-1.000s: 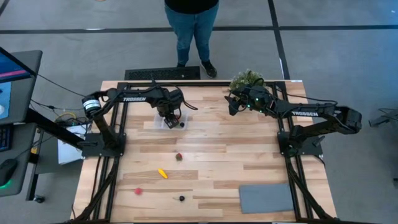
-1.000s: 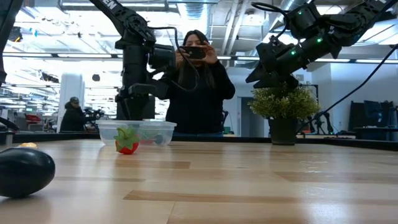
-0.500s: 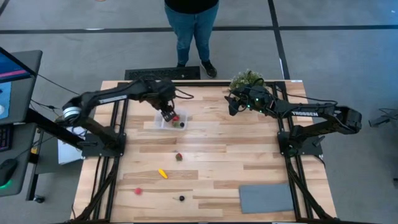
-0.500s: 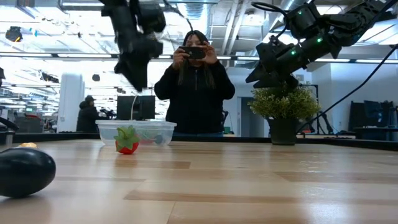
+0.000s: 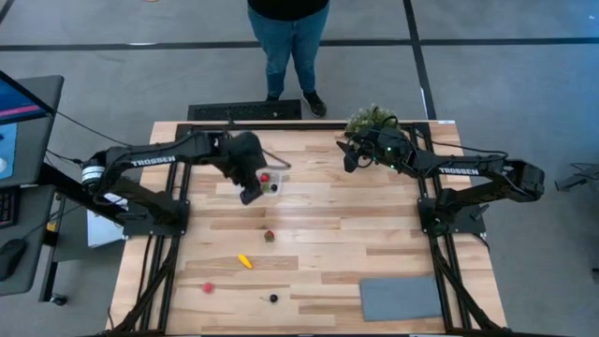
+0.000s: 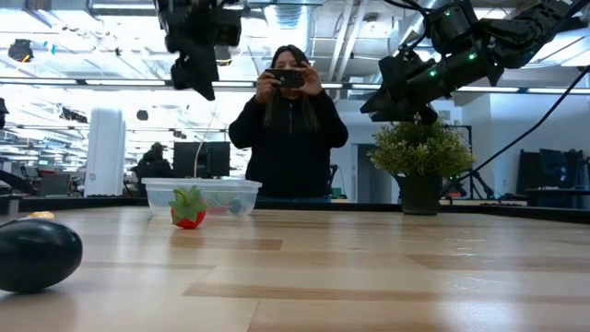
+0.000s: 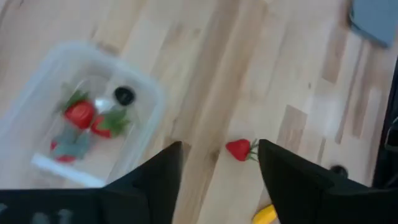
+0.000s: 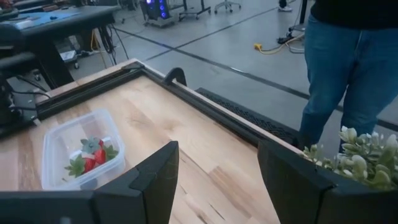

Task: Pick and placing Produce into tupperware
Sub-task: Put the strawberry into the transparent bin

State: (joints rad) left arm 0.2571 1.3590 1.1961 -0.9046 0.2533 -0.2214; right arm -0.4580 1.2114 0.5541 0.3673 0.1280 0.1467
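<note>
The tupperware (image 5: 270, 180) is a clear box on the far-left part of the table. Inside it (image 7: 81, 118) lie red strawberry pieces and a dark berry. My left gripper (image 5: 251, 194) hangs open and empty, high above the box's near side (image 6: 201, 78). On the table lie a strawberry (image 5: 269, 236), a yellow piece (image 5: 244, 261), a red piece (image 5: 209, 287) and a dark berry (image 5: 273, 299). My right gripper (image 5: 348, 157) waits open in the air by the far edge (image 8: 217, 180).
A bushy potted plant (image 5: 370, 120) stands at the far edge beside my right arm. A flat grey mat (image 5: 401, 298) lies at the near right. A person (image 5: 288, 47) stands beyond the far edge, holding up a phone (image 6: 288, 77).
My left gripper has risen from down at the tupperware to well above it and has drawn a little toward the near edge. The box's contents, hidden under the gripper before, now show.
</note>
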